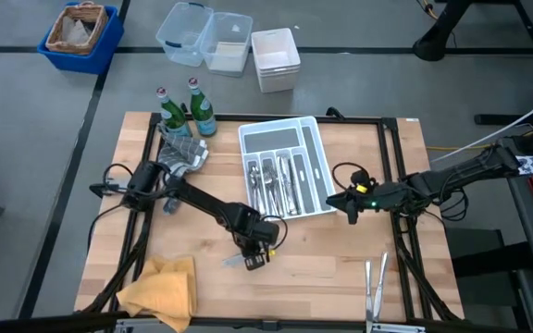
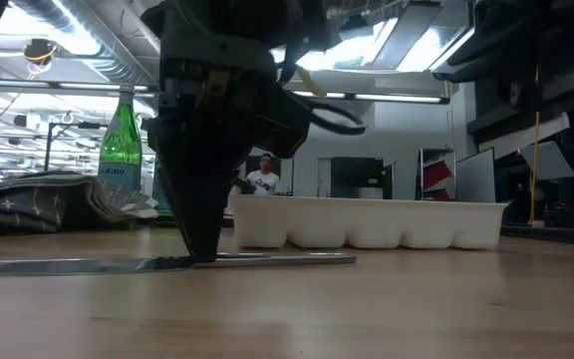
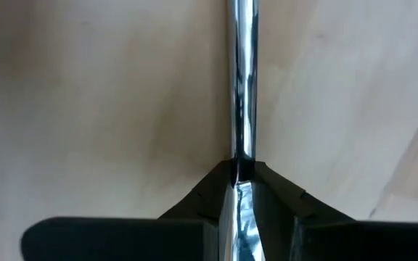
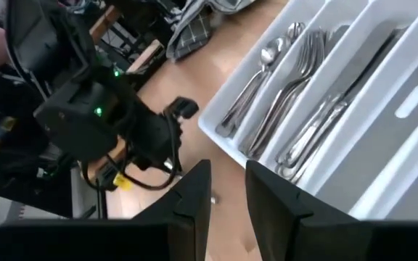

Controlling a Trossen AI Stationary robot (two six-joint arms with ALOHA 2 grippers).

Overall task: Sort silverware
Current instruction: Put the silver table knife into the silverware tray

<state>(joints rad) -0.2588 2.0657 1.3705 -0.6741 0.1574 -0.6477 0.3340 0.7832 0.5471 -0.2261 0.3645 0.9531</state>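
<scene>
1. Your left gripper (image 1: 254, 260) is down at the tabletop (image 1: 340, 277), toward the front edge and a little left of centre, in front of the white tray (image 1: 317, 148).
2. Its fingers (image 3: 274, 199) are pinched onto a knife (image 2: 118, 263). The left wrist view shows the shiny piece (image 3: 242, 87) running straight out from between the 2 dark tips.
3. In the low view that knife lies flat on the wood, with the gripper (image 2: 202, 257) standing on it from above.
4. Your right gripper (image 1: 352, 210) waits just off the tray's front right corner, and its fingers (image 4: 194, 192) stand apart with nothing between them.
5. Most of the silverware is already in the tray: spoons (image 4: 256, 76), forks (image 4: 296, 83) and knives (image 4: 339, 101) lie lengthwise in neighbouring compartments, as the right wrist view shows.
6. 2 more pieces (image 1: 375, 282) lie side by side on the wood near the front edge, toward the right corner.
7. 2 green bottles (image 1: 185, 113) stand at the back left corner, a grey cloth (image 1: 185, 153) is bunched just in front of them, and a yellow cloth (image 1: 160, 291) lies at the front left corner.
</scene>
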